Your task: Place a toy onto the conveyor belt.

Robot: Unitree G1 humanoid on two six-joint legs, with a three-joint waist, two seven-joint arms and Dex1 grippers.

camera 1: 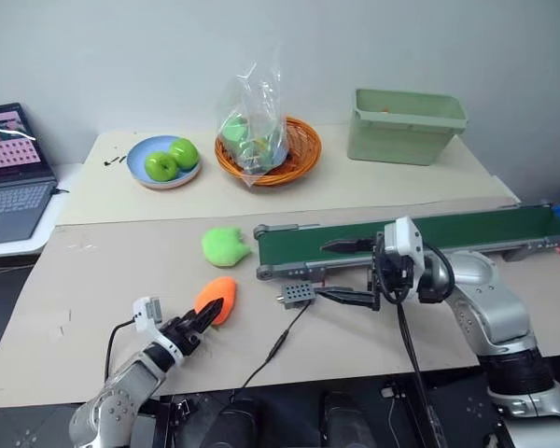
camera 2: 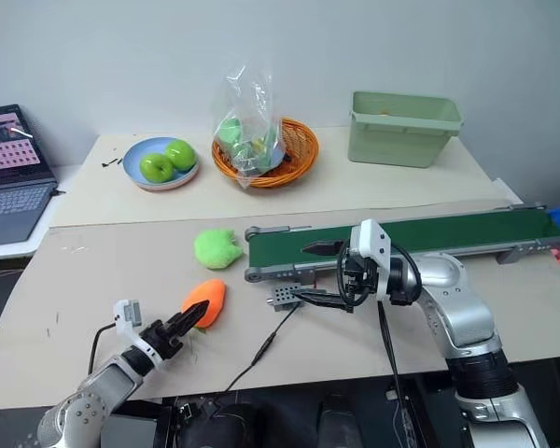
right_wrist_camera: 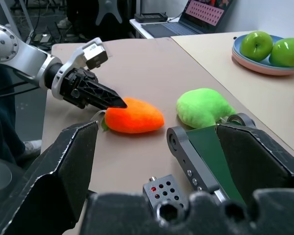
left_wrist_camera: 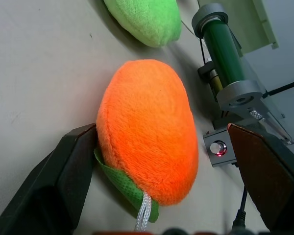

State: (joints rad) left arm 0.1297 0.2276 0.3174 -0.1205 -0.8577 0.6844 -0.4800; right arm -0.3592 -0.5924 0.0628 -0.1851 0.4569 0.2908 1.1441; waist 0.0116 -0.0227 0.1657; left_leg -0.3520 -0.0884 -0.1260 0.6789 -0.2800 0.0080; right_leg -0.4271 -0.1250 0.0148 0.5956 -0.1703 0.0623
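Carrot plush (left_wrist_camera: 147, 132) is lying on the table (camera 1: 103, 280) between the wide-spread fingers of the left gripper (camera 1: 208, 315), one finger (left_wrist_camera: 68, 171) touching its green end. Right gripper (camera 1: 350, 272), fingers wide, is hovering over the near end of the conveyor belt (camera 1: 429, 233).

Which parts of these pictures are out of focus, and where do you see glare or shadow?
Left wrist view: the toy is sharp, its fingers soft and dark. Right wrist view: near fingers blurred, the conveyor belt clear. Left eye view: glare on the plastic bag, only soft shadows.
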